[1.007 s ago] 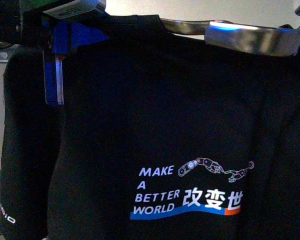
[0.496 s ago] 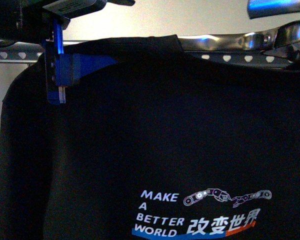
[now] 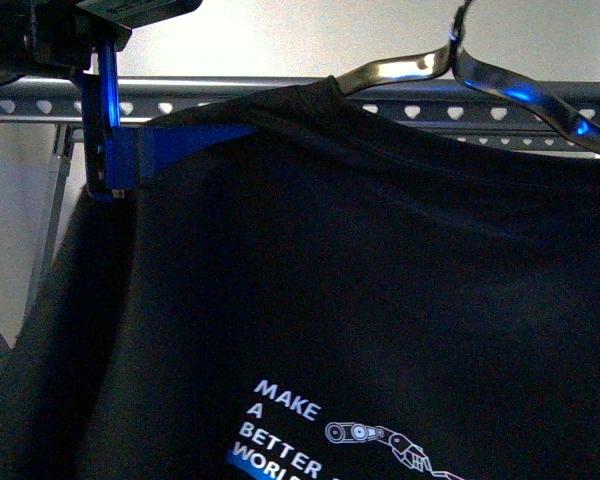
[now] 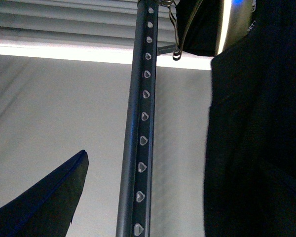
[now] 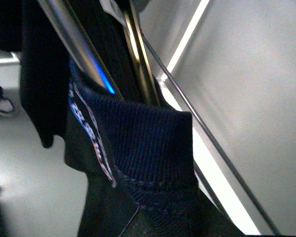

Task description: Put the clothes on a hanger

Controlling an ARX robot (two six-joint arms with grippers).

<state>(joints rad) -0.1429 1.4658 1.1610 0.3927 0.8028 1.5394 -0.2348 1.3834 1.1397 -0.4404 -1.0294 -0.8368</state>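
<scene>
Compared with half a second ago, the black T-shirt (image 3: pixel 330 260) has slid down and left in the front view. The print is now cut off at the bottom edge, and you can only read "MAKE A BETTER WORL". The hanger's hook has also come into frame.

The shirt fills most of that view. It hangs on a metal clothes hanger (image 3: pixel 420 68) whose arms run into the neck opening, and the hook rises past the top edge. The right wrist view is jammed right up against the ribbed collar (image 5: pixel 153 143), with the hanger's shiny rods (image 5: pixel 84 59) sticking out of it.

Behind the shirt runs the drying rack (image 3: pixel 210 100), a long rail with heart-shaped holes, and the fabric hides a big chunk of its middle. The left wrist view shows that rail (image 4: pixel 142 138) just beside the shirt's edge.

The left gripper (image 3: pixel 130 160) is up at the shoulder with a blue finger poking under the fabric. Honestly can't tell how wide it's open or whether it's pinching. The right gripper doesn't show anywhere.
</scene>
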